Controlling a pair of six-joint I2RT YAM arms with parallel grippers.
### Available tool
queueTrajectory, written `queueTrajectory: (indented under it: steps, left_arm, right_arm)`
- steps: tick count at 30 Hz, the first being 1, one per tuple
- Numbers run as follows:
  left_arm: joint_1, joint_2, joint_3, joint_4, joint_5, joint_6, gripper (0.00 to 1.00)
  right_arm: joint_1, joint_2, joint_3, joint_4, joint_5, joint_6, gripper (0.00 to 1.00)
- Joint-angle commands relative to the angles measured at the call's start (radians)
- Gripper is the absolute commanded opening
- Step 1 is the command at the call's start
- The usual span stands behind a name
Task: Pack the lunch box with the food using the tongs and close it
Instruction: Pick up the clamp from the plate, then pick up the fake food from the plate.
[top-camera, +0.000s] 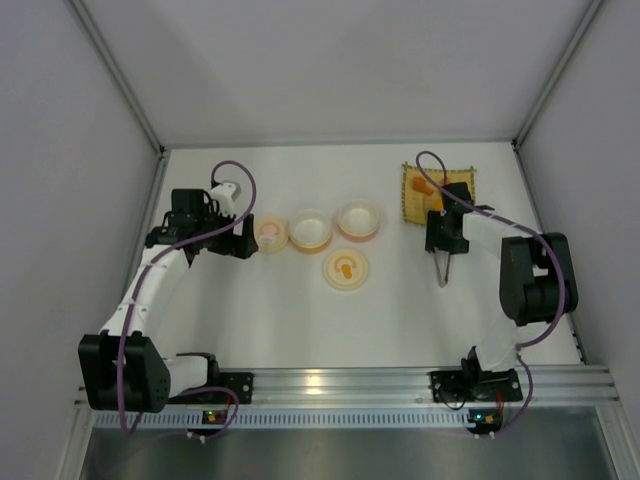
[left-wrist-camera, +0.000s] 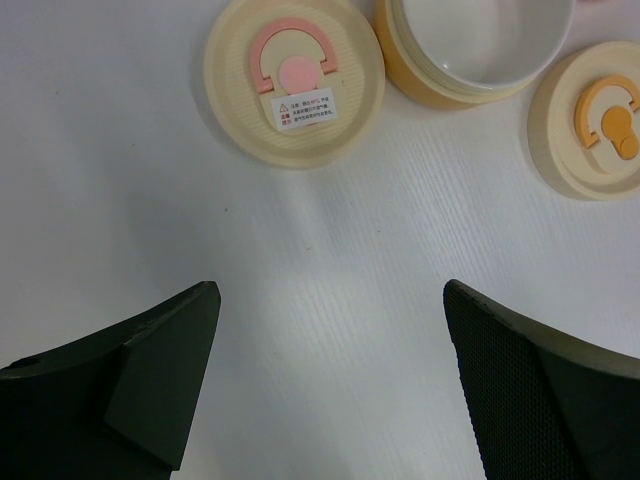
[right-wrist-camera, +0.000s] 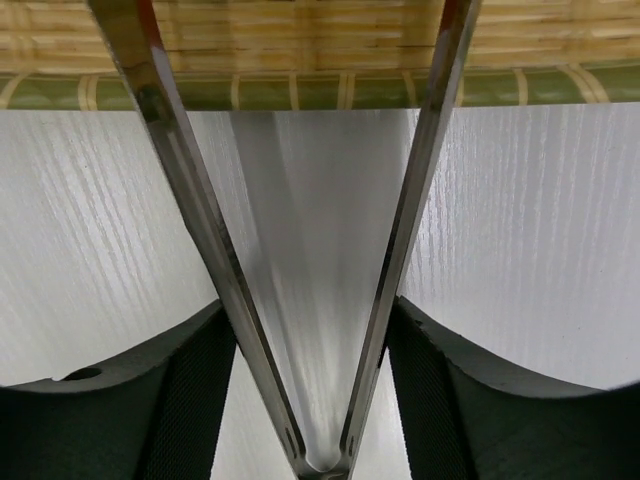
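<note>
White tabletop boxed in by pale grey walls carries all we need, and we take the woven mat as our marker.

Farthest to the mat's left, the left gripper hangs over bare table. Its jaws are spread as wide as they go and hold nothing, and it sits just short of the pink-centred lid.

Nearer the mat, but well to its left, sit the other lunch box parts: the yellow bowl, the orange-centred lid and the pink bowl. All are open and unpacked.

Just off the mat's near edge lie the tongs. Their long axis runs straight away from the mat toward the arm bases. The joined end points at the bases and the open V faces the mat, with its tips over the mat's border.

The right gripper straddles the tongs close to the joint. Its jaws are about half drawn in, and the pads look to be pressed against the outer face of each arm. We cannot tell whether the tongs are off the table.

The food rests on the mat, straight ahead of the V. We judge this to be the right arm's job, needing a lift and a short reach forward.
</note>
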Motion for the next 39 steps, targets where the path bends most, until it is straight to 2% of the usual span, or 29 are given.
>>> queueTrajectory:
  steps: [1, 10, 16, 28, 39]
  left_arm:
    - [0.013, -0.003, 0.013, 0.047, 0.017, 0.014, 0.98]
    - [0.020, -0.006, 0.021, 0.038, 0.026, 0.014, 0.98]
    - [0.020, -0.006, 0.028, 0.034, 0.029, 0.012, 0.98]
    - [0.029, -0.021, 0.027, 0.026, 0.029, 0.015, 0.98]
    - [0.033, -0.017, 0.028, 0.032, 0.037, 0.012, 0.98]
  right_arm:
    - [-0.007, 0.041, 0.001, 0.056, -0.005, 0.017, 0.57]
    - [-0.006, -0.106, -0.036, 0.016, -0.010, 0.019, 0.48]
    - [-0.006, -0.203, 0.014, -0.065, -0.008, 0.006, 0.45]
    - [-0.006, -0.238, 0.114, -0.170, -0.016, -0.014, 0.36]
    - [-0.006, -0.326, 0.180, -0.223, -0.003, -0.009, 0.36]
